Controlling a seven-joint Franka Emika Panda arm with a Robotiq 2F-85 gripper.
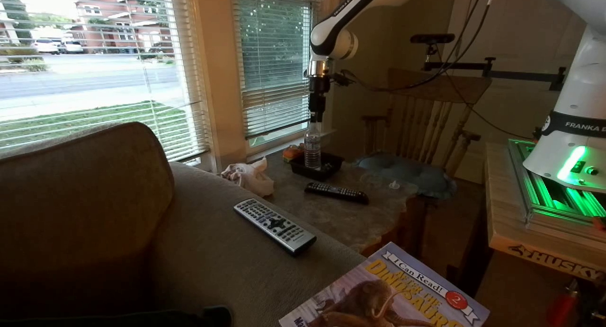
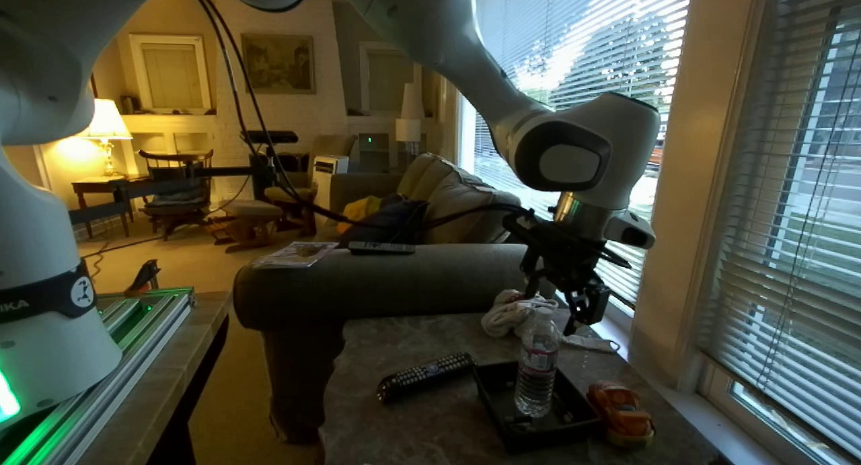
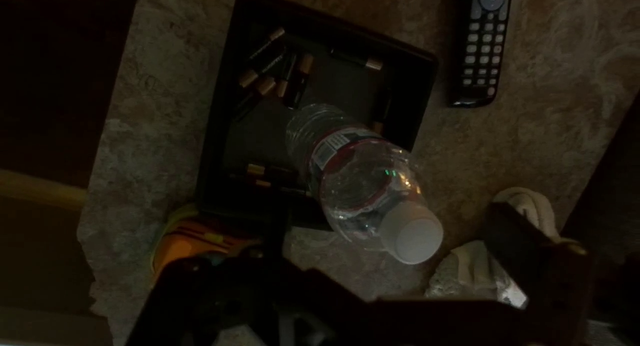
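A clear plastic bottle [image 1: 312, 149] with a white cap stands upright in a black tray [image 2: 494, 418], seen in both exterior views. Several batteries [image 3: 300, 80] lie around its base in the wrist view. My gripper [image 3: 395, 225] is open, and the bottle's cap [image 3: 419, 238] appears between its spread fingers with a gap on each side. In an exterior view the gripper [image 2: 555, 311] hangs close to the bottle's top, on the sofa and window side. From another angle the fingertips overlap the cap, so contact there is hard to judge.
Beside the tray sit an orange object [image 2: 620, 411], a black remote [image 2: 427, 376] and a crumpled white cloth [image 2: 504, 313]. A silver remote [image 1: 274, 225] and a book [image 1: 388, 294] rest on the sofa arm [image 2: 430, 283]. Windows with blinds [image 1: 277, 62] border the table.
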